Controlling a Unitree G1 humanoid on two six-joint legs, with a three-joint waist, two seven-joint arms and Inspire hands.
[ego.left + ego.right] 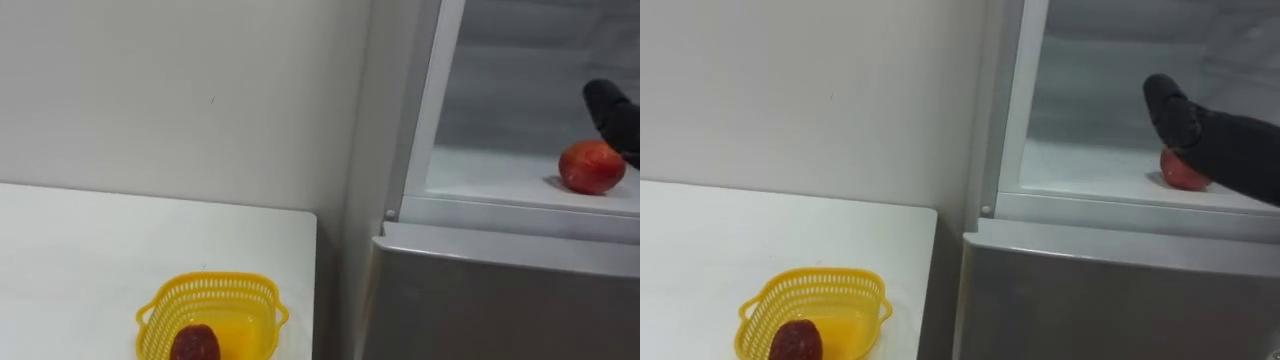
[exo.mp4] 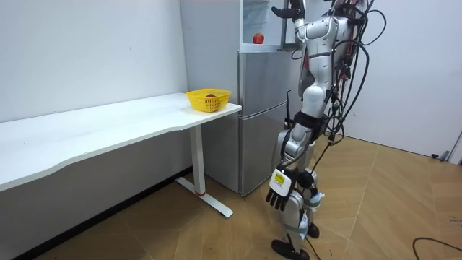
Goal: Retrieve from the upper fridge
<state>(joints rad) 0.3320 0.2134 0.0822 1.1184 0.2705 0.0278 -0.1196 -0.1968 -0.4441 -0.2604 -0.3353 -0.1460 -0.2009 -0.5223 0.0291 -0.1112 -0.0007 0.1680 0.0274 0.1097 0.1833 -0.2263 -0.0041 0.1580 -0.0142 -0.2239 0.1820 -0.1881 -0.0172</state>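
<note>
The robot stands close before the fridge (image 2: 263, 108), at the end of the white surface (image 1: 80, 260), with one arm raised into the upper compartment, which stands open. The opening step therefore looks done, and the work is at the reach. The thing to fetch, a round red fruit (image 1: 592, 167), lies on the white shelf (image 1: 490, 172) of that compartment, toward its right side and not far behind the front edge. The right hand (image 1: 1185, 120) comes in from the right and hangs just above and partly in front of the fruit. I cannot tell whether it touches the fruit, but its fingers are spread. The fruit appears to sit on the shelf, so I judge that the grasp is not yet made. The left hand (image 2: 278, 189) hangs beside the thigh in the room view, fingers loose and holding nothing. What is left, by my reading: close on the fruit, lift it clear of the shelf, draw it out over the lower door and carry it away. The likely place for it is the yellow basket (image 1: 165, 295) on the surface beside the fridge, where a darker red fruit (image 1: 195, 343) already lies.
</note>
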